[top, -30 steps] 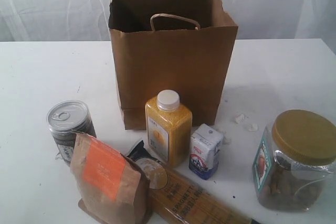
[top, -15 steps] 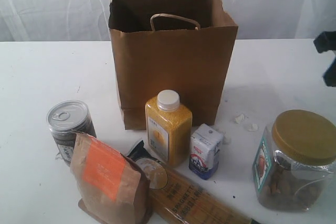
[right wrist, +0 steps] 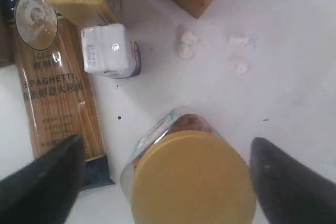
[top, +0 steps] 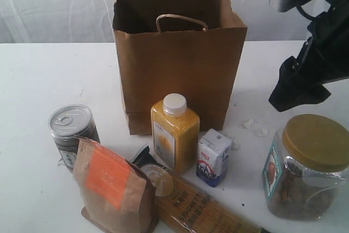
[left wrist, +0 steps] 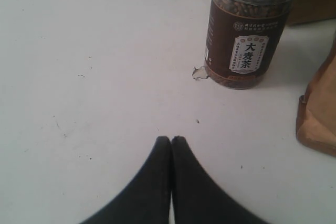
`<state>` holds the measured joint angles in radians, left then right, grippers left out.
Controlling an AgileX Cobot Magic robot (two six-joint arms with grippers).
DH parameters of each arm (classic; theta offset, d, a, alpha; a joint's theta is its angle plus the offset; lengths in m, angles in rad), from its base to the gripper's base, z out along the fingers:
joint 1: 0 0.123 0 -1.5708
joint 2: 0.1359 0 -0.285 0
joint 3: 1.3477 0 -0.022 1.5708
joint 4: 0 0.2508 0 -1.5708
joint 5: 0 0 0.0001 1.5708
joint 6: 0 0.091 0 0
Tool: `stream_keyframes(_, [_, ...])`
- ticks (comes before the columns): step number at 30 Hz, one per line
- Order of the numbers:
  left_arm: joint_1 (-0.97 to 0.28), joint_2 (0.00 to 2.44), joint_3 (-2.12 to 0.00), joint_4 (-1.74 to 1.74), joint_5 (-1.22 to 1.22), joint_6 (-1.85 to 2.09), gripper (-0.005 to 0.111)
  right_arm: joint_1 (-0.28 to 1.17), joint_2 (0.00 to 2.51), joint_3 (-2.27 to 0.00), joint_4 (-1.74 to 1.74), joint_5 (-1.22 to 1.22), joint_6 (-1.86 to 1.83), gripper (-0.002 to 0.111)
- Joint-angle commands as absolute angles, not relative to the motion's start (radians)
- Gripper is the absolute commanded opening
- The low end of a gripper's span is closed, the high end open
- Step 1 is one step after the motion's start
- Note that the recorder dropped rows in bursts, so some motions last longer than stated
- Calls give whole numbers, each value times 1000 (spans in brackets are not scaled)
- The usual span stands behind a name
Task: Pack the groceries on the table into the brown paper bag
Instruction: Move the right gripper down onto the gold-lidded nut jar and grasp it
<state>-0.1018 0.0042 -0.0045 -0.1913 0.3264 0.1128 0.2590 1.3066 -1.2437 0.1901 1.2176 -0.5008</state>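
Right gripper (top: 297, 88) has swung in from the right edge and hangs above the clear gold-lidded jar (top: 305, 167), upright on the table (top: 38, 75) right of the brown paper bag (top: 180, 69); jaws spread wide, empty, straddling the lid. Left gripper (left wrist: 170, 145): jaws pressed together, holding nothing, near the silver-topped can (left wrist: 247, 30). Descend centred, fingers either side of the lid, then close on it; clearance looks thin.

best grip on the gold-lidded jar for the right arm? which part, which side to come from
Grip the gold lid at its rim, coming straight down from above. The clear jar stands upright, and its body looks wider than the lid, so the lid is likely the easier span. The right pincer hangs open over it with a finger on either side, so a vertical descent and close probably suits.
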Motion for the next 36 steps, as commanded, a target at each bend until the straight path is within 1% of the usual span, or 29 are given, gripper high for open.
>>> stream_keyframes(1, [-106,0,0,-200,334,109,0,261,1308,-1243,161,1221,-514,96])
stream_keyframes(6, [-106,0,0,-200,334,109,0,261,1308,-1243,202,1221,-487,95])
stream_keyframes(13, [-106,0,0,-200,334,109,0,261,1329,-1173,67,1221,-487,95])
stream_keyframes(19, [-106,0,0,-200,334,109,0,261,1374,-1142,71,1214,-487,95])
stream_keyframes(32, [-106,0,0,-200,334,109,0,261,1389,-1077,19,1086,-487,95])
stream_keyframes(36, [-106,0,0,-200,334,109,0,261,1389,-1052,19,1083,-487,95])
